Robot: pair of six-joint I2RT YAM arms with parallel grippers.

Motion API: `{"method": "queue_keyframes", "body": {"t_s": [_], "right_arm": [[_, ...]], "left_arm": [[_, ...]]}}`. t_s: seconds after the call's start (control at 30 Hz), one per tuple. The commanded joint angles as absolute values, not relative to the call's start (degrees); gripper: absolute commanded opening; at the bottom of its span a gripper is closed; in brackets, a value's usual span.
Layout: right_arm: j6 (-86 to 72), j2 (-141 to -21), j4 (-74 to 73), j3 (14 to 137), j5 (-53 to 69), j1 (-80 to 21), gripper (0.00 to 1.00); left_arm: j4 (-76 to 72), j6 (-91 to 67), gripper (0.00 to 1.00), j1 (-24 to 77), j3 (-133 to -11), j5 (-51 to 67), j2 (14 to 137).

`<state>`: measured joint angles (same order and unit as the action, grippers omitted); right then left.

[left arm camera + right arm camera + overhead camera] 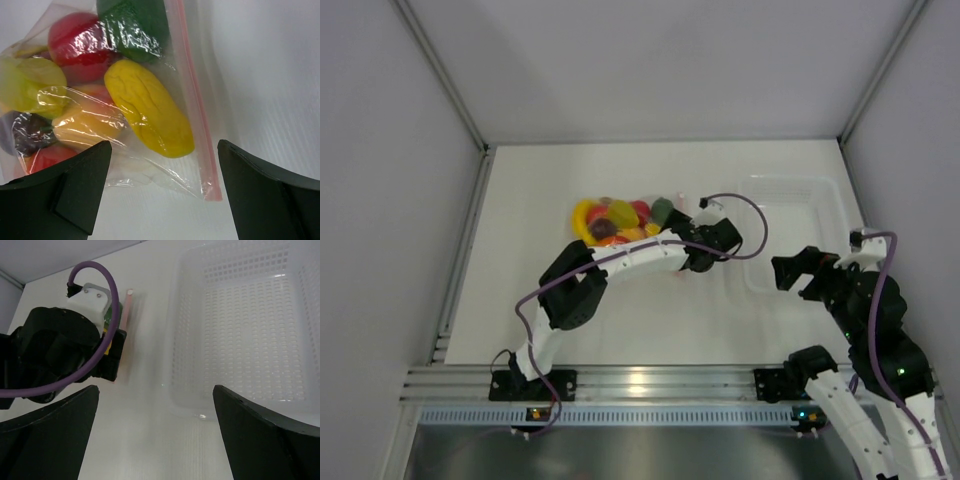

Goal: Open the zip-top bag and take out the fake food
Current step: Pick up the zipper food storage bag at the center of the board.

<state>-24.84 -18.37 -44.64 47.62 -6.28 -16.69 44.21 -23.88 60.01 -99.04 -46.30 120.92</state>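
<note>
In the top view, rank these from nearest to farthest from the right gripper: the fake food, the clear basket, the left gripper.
1. clear basket: just ahead of the right gripper, which sits at its near edge.
2. left gripper: to the left, at the zip end of the zip-top bag.
3. fake food: farther left, inside the bag.

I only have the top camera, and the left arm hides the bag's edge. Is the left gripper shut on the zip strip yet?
Observer: No. The left wrist view shows the left gripper open, and the pink zip strip of the zip-top bag lies between its fingers, unpinched.
Operator: And the right gripper, is it holding anything?
Observer: No. Its own wrist view shows the right gripper open with nothing between its fingers, facing the clear perforated tray.
</note>
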Motion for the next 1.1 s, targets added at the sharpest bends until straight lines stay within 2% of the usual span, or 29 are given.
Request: {"method": "queue_keyframes", "body": {"t_s": [0.0,0.33,0.53,0.63,0.7,0.73,0.87,0.97,1.07], "right_arm": [[-23.6,-17.8,-45.0,48.6,-6.5,-15.9,0.99],[-24.0,-18.3,-44.3,49.4,-5.6,-15.9,0.99],[-24.8,-18.0,-43.3,49.2,-4.5,-15.8,0.99],[-25.0,-17.8,-42.8,48.7,-4.2,-15.8,0.99],[-25.2,-17.8,-42.5,48.4,-4.1,-15.8,1.00],[-25.2,-18.0,-42.5,48.4,-4.0,-15.9,0.99],[-25.1,-18.0,-42.5,48.7,-3.8,-15.9,1.00],[-25.3,-17.9,-42.1,48.5,-3.5,-15.9,1.00],[-25.1,-18.3,-42.5,48.5,-3.3,-15.9,1.00]], "left_arm": [[44.6,-23.6,0.93,61.4,-100.5,-47.4,122.3],[44.6,-23.3,0.90,62.4,-97.9,-48.7,125.8],[44.6,-23.7,0.84,62.4,-95.4,-51.8,125.9],[44.5,-23.5,0.78,62.5,-95.0,-52.6,125.9],[44.5,-23.4,0.67,62.3,-94.7,-52.9,125.8],[44.5,-23.5,0.57,62.3,-94.7,-53.0,125.9],[44.6,-24.2,0.37,62.3,-94.1,-52.4,123.9],[44.6,-24.6,0.30,62.3,-93.7,-51.6,122.0],[44.6,-25.0,0.08,62.3,-93.7,-50.7,120.4]]}}
